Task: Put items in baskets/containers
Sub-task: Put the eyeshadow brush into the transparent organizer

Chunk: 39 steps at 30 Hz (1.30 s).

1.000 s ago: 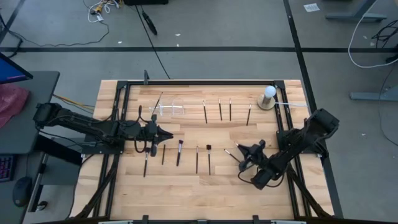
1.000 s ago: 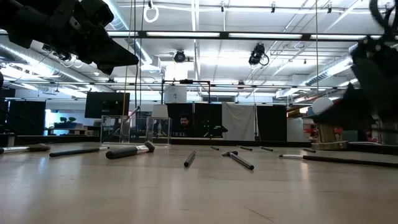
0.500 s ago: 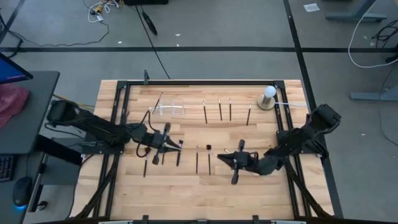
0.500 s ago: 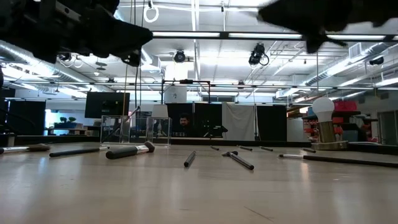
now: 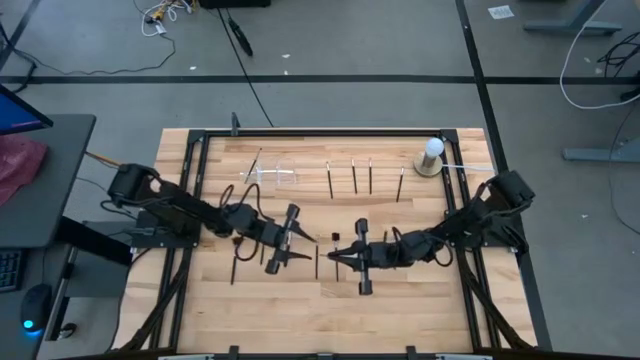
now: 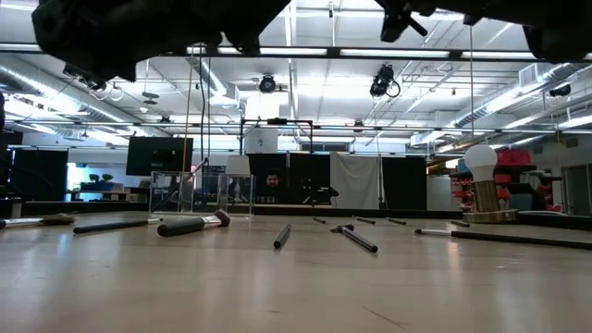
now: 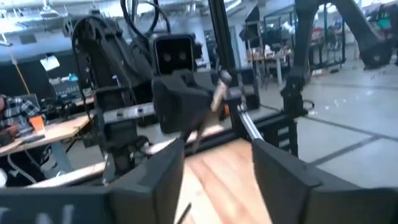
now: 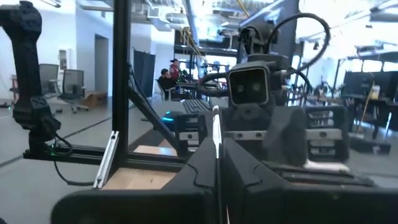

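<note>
While your left gripper [image 5: 306, 246] hangs over the middle of the table with its fingers [image 7: 163, 176] spread apart and nothing between them, your right gripper [image 5: 335, 256] faces it tip to tip, almost touching. The right one is clenched on a thin brush [image 8: 216, 129]; you can see the stick standing up between its closed fingers [image 8: 245, 163] in the right wrist view. From the left wrist view that same brush shows tilted in the opposite gripper, its pale end uppermost.

Now take the clear holder [image 5: 271, 175] as your mark. Both grippers sit nearer the front edge than the holder and off to its right. One brush [image 5: 252, 163] leans slanted at the holder's left end. To the right of the holder, four brushes [image 5: 353, 176] lie in a row, well apart from one another. In front of the holder, loose brushes [image 5: 233, 268] lie on the wood around and under your grippers. Far to the holder's right, a white bulb on a round base [image 5: 432, 155] stands near the table's back corner.
</note>
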### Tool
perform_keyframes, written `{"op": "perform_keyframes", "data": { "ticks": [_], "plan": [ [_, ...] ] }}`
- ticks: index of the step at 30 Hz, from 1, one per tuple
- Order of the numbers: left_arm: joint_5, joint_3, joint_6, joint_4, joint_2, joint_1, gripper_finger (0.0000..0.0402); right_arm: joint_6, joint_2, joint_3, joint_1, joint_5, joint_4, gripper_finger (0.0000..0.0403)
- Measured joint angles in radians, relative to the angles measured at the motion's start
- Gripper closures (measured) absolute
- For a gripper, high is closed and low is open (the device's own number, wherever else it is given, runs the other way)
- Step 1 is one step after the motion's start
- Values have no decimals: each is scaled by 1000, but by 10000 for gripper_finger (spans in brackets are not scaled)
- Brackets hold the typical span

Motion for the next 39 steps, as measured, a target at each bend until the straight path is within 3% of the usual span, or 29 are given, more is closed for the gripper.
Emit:
{"op": "perform_keyframes", "data": {
  "ticks": [5,22,39],
  "plan": [
    [0,63,22,1,29,-36,190,-19,5,14,0,-29,0,395],
    [-72,125,36,-25,36,-65,292,-26,5,15,1,-29,5,394],
    [-161,125,-95,-23,36,-65,319,-50,4,15,0,31,10,394]
  ]
}}
